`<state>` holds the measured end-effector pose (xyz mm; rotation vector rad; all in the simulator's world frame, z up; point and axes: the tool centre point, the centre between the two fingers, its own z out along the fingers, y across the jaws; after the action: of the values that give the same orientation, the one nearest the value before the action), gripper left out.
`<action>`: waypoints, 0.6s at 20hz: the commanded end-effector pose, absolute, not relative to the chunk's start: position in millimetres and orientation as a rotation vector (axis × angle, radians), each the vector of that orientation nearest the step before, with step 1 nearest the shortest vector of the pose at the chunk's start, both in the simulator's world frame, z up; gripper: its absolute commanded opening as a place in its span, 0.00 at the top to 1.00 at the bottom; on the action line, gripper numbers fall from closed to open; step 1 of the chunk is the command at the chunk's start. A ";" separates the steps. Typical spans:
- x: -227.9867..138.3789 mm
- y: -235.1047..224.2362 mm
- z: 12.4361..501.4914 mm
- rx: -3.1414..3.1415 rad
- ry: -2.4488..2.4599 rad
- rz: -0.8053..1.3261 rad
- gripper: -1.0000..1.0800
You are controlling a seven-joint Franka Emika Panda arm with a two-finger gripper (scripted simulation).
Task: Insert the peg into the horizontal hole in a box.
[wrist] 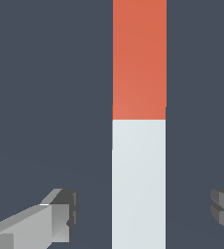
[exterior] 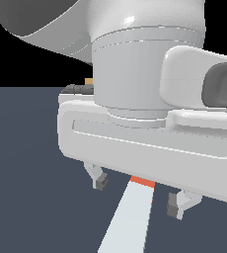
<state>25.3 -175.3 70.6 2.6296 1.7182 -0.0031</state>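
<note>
Grey-white peg (exterior: 130,217) lies flat on the dark table (exterior: 26,173), its orange-red end running on under the pincer body. Pincer (exterior: 137,195) hangs above it, wide open, holding nothing. Fingers (exterior: 101,182) stand apart to either side of the bar, clear of it, tips above the table by the look of the exterior view.

Wrist view: peg passes between the two fingertips (wrist: 65,209), nearer one pad than the other. Off-centre, then. The colour join sits just ahead of the finger line, so a grasp here would land on the pale part, close to the orange.

Box: only a small tan corner (exterior: 89,81) shows behind the pincer body, far side of the arm. Hole not visible in either view.

Risks, as I judge them:
- Off-centre closing. The nearer pad meets the peg first and pushes it sideways or yaws it before the other arrives; a skewed peg will not enter a hole about its own width.
- Descending too far drives the tips into the table.
- Grasping too near one end leaves a long overhang; the bar may sag or pivot in the pads.
- Box largely hidden by the arm, so alignment with the hole cannot be checked from here.
</note>
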 end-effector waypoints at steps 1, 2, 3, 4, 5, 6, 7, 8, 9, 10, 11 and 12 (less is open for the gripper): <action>25.4 -174.8 67.9 2.629 1.719 -0.003 0.04; 25.5 -174.7 65.4 2.629 1.719 -0.003 0.04; 25.3 -174.9 62.3 2.630 1.718 -0.002 0.04; 25.3 -174.8 58.3 2.630 1.718 -0.002 0.04; 25.2 -175.0 53.8 2.630 1.717 -0.002 0.04; 25.0 -175.1 48.6 2.631 1.717 -0.002 0.04; 25.0 -174.8 42.6 2.631 1.717 -0.002 0.04; 24.8 -175.2 37.2 2.632 1.716 -0.001 0.04; 24.8 -174.9 32.5 2.632 1.716 -0.001 0.04; 24.7 -175.2 28.6 2.632 1.715 0.000 0.04; 24.8 -175.1 25.5 2.632 1.715 0.000 0.04; 25.0 -175.1 23.1 2.632 1.715 0.000 0.04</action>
<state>24.4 -175.0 27.6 2.6331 1.7155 -0.0023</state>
